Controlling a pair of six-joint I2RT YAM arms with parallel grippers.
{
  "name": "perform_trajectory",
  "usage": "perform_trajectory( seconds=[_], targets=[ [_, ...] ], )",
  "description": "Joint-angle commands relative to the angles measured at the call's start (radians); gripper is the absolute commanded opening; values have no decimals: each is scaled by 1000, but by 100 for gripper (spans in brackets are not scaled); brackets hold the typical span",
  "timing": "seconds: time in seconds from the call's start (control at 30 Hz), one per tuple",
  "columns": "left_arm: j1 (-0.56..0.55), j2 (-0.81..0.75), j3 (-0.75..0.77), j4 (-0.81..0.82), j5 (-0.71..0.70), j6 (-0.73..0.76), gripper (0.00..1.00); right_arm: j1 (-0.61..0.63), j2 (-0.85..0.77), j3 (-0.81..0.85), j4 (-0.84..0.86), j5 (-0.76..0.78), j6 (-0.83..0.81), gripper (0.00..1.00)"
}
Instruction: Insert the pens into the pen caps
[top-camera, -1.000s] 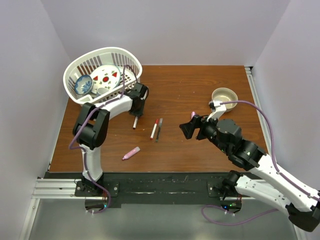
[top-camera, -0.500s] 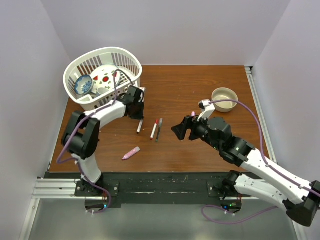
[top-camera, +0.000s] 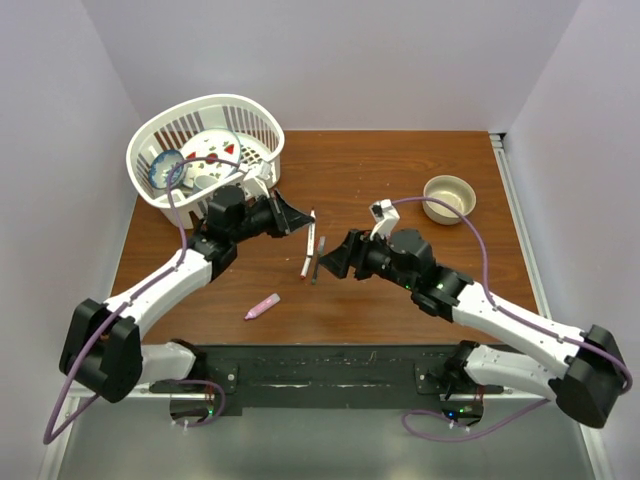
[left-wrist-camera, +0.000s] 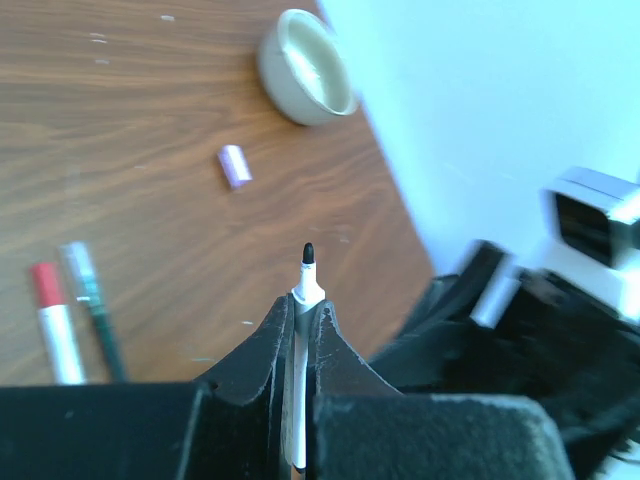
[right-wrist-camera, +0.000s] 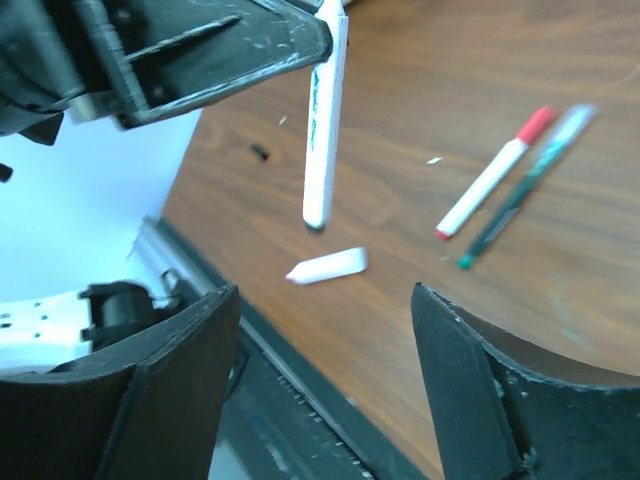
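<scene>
Left fingers: shut tight on a white pen, one on each side of the barrel.
White pen: held off the bench. Its dark tip shows just past the fingertips, and it carries no cap.
Right fingers: spread wide with nothing between them and touching nothing. They hang over the bench facing the left fingers, near the held pen.
Red-ended pen: lies flat on the bench between the two arms.
Dark pen: lies just beside the red-ended pen, almost parallel to it.
Pink pen: lies alone on the bench nearer the front edge, well apart from the other pens.
Pink cap: lies on its own on the bare bench, between the loose pens and the bowl.
Bowl: stands on the right side of the bench.
Basket: white, at the back left corner, with dishes inside.
</scene>
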Motion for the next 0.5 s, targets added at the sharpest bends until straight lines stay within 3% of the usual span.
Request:
perform_trajectory(
  seconds=[0.0, 0.33, 0.47],
  targets=[
    [-24, -75, -40, 184, 96, -103, 0, -7, 60, 63, 153, -113, 83, 69],
    [-28, -167, -93, 189, 127, -114, 0, -5, 126, 95, 217, -113, 65, 51],
    [-28, -172, -103, 201, 131, -123, 0, -7, 145, 95, 248, -130, 71, 37]
  ],
)
